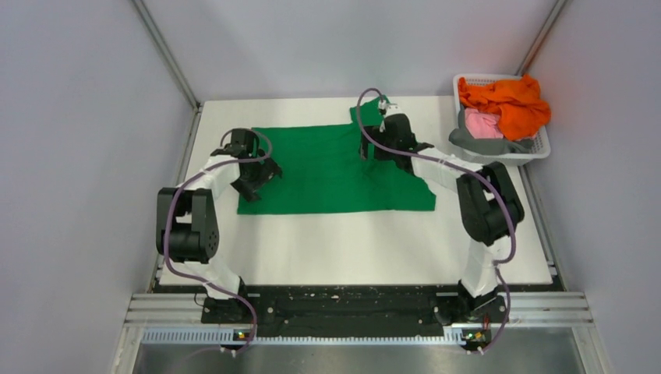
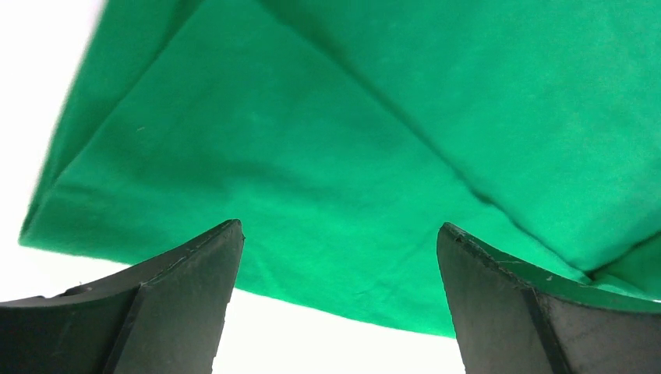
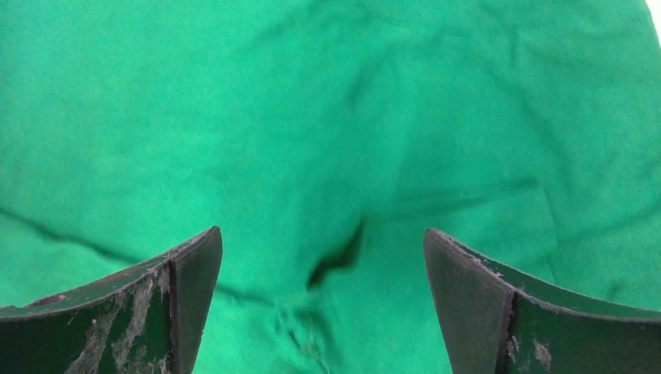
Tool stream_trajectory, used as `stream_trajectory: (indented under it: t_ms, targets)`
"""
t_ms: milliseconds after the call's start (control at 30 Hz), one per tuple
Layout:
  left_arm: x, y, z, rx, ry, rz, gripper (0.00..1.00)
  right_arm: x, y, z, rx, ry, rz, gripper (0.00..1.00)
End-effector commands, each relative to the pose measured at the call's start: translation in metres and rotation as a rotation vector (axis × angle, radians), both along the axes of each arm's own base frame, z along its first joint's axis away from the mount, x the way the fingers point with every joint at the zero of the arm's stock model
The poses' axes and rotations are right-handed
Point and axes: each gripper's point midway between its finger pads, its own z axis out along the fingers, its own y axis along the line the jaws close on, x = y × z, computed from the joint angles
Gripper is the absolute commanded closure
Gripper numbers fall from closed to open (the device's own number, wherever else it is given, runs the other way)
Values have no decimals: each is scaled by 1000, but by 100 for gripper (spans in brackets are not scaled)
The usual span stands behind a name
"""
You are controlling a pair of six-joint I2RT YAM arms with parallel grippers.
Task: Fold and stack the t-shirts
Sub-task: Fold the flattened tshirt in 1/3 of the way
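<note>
A bright green t-shirt [image 1: 335, 167] lies spread flat in the middle of the white table [image 1: 351, 249]. My left gripper [image 1: 261, 178] is open and empty over the shirt's left edge; its wrist view shows the green cloth [image 2: 327, 132] with folded layers and the edge crossing between the fingers. My right gripper [image 1: 368, 148] is open and empty over the shirt's far right part, near a sleeve; its wrist view shows wrinkled green cloth [image 3: 327, 140] below it. Orange [image 1: 507, 101], pink [image 1: 482, 123] and grey [image 1: 487, 145] shirts lie bunched in the basket.
A white plastic lattice basket [image 1: 541, 149] stands at the far right corner of the table. Grey enclosure walls stand on the left, right and back. The arm bases sit on a rail at the near edge.
</note>
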Motion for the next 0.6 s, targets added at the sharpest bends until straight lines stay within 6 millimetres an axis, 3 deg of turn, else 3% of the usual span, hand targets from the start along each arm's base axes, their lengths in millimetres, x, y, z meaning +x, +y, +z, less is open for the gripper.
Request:
stream_trajectory:
  t_ms: [0,133,233,433,567]
  targets:
    - [29,-19,10,-45,-62,-64,1,-30,-16,22,31,-25,-39,1]
    - [33,-21,-4,-53,-37,-71,1,-57,-25,-8,25,63,-51,1]
    - [23,-21,-21,-52,15,-69,1,-80,-32,-32,23,141,-55,1]
    - [-31,-23,-51,-70,131,-101,1,-147,-64,-71,-5,280,-113,2]
    - [-76,-29,-60,-64,177,-119,1,-189,-82,-80,5,355,-181,2]
